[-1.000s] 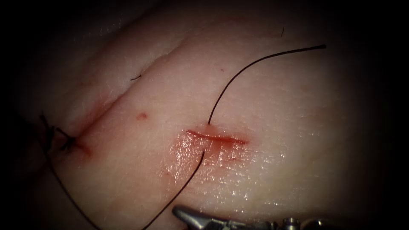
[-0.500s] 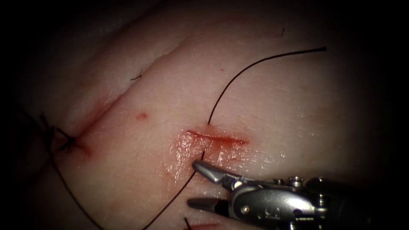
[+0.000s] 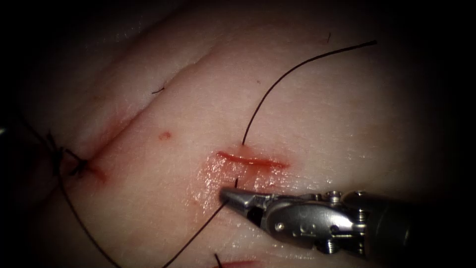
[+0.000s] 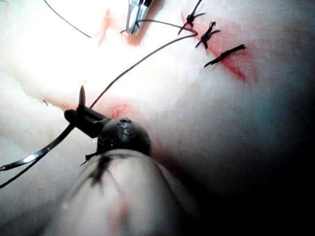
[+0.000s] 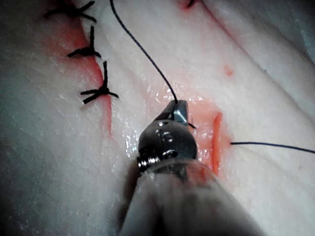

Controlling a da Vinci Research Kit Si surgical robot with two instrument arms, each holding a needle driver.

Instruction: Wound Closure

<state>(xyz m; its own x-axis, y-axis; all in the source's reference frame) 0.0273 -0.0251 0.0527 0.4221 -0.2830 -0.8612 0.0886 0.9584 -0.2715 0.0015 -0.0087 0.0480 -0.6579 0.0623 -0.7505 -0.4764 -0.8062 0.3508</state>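
pink tissue [image 3: 347,114] fills the bench. thread [image 3: 267,94] runs through the cut [image 3: 253,160]. right tool [image 3: 233,195] has clamped onto thread just below it. left tool [image 4: 81,118] grips the needle [image 4: 34,156] mid-curve, off the tissue.

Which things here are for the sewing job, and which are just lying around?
For the job:
right tool, shut on the thread beside the cut
left tool, holding the needle, which is not in the tissue

Lying about:
old stitches
loose thread bit
red fluid
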